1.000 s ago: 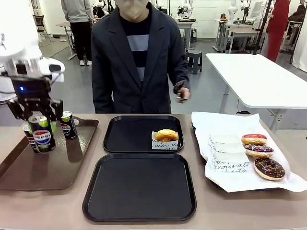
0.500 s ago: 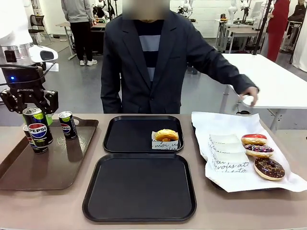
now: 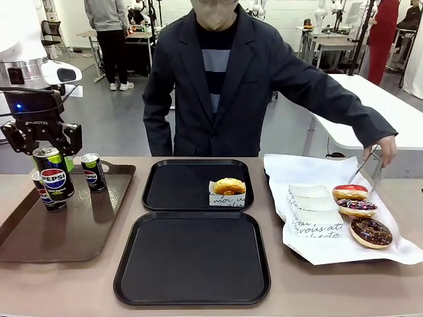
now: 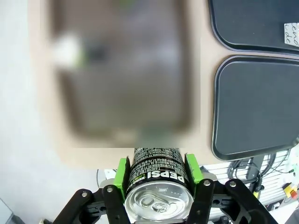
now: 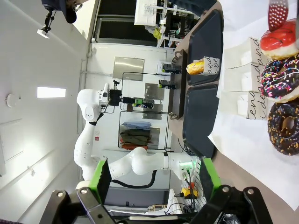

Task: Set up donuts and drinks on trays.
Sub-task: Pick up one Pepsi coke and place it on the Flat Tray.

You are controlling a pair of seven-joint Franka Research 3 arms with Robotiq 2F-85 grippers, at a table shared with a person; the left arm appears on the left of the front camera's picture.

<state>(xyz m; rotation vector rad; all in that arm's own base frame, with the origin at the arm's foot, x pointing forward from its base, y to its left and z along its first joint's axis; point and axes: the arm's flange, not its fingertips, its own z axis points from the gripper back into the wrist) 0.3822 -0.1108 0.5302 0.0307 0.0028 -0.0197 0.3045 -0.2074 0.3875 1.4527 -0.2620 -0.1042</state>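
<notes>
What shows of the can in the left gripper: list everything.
The can is slim and black, metal by its look, with a red-white-blue Pepsi logo and a silver pull-tab top. It hangs upright above the brown tray, clear of it, clamped near its top by the left gripper, a green pad on each side.

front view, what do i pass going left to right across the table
brown tray, where the left gripper holds a Pepsi can → two black trays, the far one holding a sleeved donut → white paper → three iced donuts
</notes>
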